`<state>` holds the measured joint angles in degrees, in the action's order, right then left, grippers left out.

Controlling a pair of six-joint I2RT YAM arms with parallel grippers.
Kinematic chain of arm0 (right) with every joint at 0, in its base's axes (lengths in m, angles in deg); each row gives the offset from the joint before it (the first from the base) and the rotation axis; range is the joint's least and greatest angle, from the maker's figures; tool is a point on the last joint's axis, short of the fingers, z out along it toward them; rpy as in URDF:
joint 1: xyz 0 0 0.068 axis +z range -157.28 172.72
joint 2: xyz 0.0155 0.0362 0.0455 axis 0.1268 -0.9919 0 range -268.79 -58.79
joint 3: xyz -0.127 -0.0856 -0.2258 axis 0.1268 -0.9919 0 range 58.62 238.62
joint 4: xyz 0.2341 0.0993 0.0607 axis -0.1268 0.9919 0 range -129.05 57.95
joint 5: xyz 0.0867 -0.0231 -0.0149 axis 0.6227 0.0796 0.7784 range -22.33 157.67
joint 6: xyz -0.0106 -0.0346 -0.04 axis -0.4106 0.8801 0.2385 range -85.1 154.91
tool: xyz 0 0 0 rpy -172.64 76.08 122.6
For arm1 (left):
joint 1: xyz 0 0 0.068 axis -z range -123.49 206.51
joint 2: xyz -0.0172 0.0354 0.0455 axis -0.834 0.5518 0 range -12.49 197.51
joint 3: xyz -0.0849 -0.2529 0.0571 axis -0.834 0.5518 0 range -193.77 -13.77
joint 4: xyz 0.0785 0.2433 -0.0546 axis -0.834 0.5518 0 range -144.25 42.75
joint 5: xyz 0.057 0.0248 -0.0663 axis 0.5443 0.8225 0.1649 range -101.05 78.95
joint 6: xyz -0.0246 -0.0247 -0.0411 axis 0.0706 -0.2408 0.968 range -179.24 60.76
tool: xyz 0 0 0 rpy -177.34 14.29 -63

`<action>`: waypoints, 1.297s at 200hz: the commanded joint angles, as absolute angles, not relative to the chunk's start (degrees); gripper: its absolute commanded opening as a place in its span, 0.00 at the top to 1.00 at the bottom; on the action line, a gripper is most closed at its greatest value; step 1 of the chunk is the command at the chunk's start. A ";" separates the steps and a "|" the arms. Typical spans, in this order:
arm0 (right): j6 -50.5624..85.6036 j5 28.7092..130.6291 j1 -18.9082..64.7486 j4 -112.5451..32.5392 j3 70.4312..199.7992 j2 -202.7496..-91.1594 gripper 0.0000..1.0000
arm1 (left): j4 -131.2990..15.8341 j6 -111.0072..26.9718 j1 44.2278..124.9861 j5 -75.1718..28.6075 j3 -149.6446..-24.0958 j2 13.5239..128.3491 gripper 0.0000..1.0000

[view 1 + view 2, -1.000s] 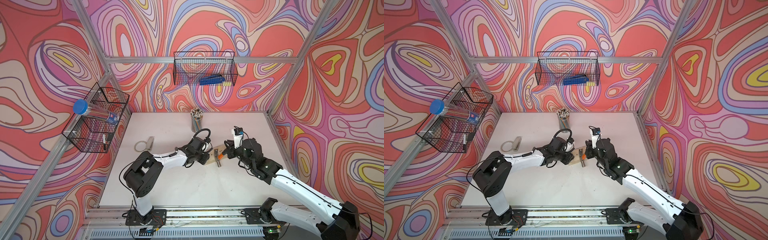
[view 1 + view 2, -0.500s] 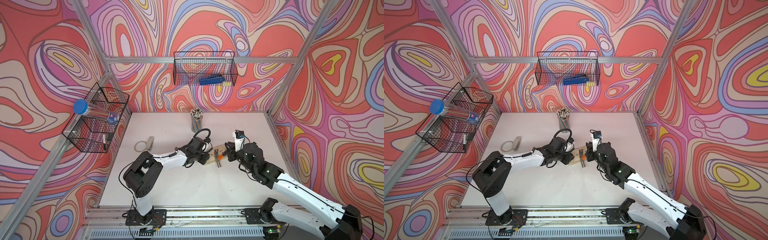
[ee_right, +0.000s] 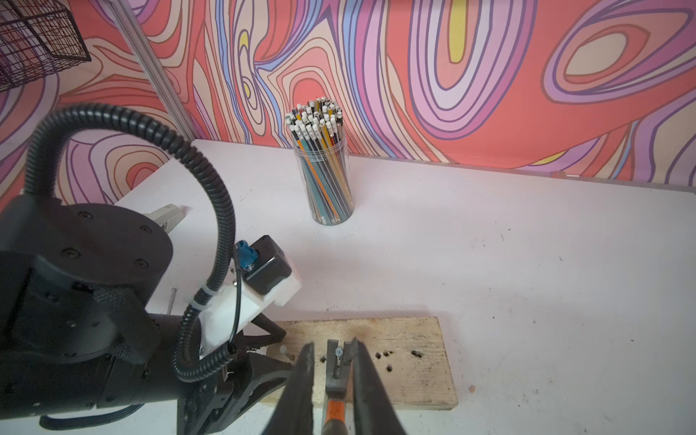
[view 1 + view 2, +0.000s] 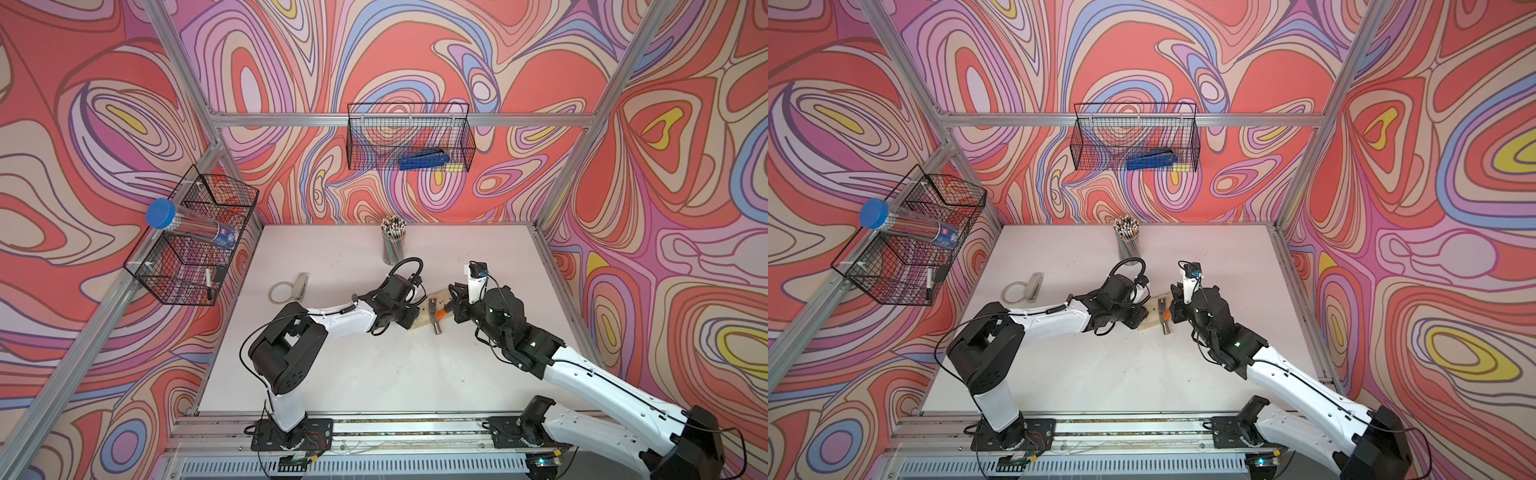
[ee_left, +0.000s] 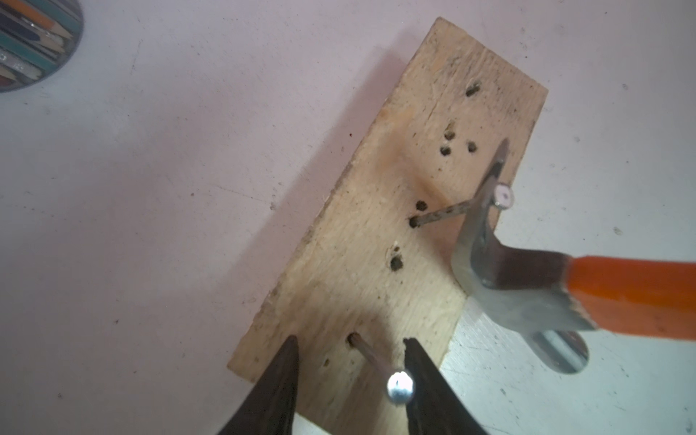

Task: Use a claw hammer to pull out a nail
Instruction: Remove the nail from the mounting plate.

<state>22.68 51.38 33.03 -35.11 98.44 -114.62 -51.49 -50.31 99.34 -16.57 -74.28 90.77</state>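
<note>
A wooden board (image 5: 357,244) pocked with holes lies mid-table in both top views (image 4: 439,297) (image 4: 1150,325). The claw hammer (image 5: 501,278) (image 3: 337,371) rests its silver head on the board. Its claw is hooked under the head of a nail (image 5: 440,214) (image 3: 339,352) that leans partly out of the wood. My right gripper (image 3: 332,343) (image 4: 455,309) is shut on the hammer's handle just behind the orange neck (image 4: 447,311). My left gripper (image 5: 350,341) (image 4: 415,313) stands open at the board's near end. Its fingers straddle a second upright nail (image 5: 399,386) without pinching it.
A clear jar of pencils (image 4: 392,245) stands behind the board. A tape ring (image 4: 280,291) and a stapler (image 4: 300,286) lie to the left. Wire baskets hang on the left wall (image 4: 191,245) and the back wall (image 4: 409,137). A loose nail (image 3: 172,299) lies on the table.
The right arm has shifted slightly, still holding the hammer at the board. The left arm has stayed in place on the board.
</note>
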 commanded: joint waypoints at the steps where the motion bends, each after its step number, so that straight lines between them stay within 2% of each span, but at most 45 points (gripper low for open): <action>1: 23.47 51.84 33.89 -29.17 95.00 -116.16 1.00 | -35.31 -48.27 99.16 -12.79 -70.79 97.45 0.54; 259: 23.48 47.55 35.85 -39.39 88.44 -107.53 1.00 | -34.96 -46.32 99.08 -12.54 -69.84 99.18 0.54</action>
<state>23.24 48.40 35.02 -42.56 90.68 -108.22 -50.74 -48.21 99.69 -15.02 -75.11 91.86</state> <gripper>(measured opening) 0.193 0.459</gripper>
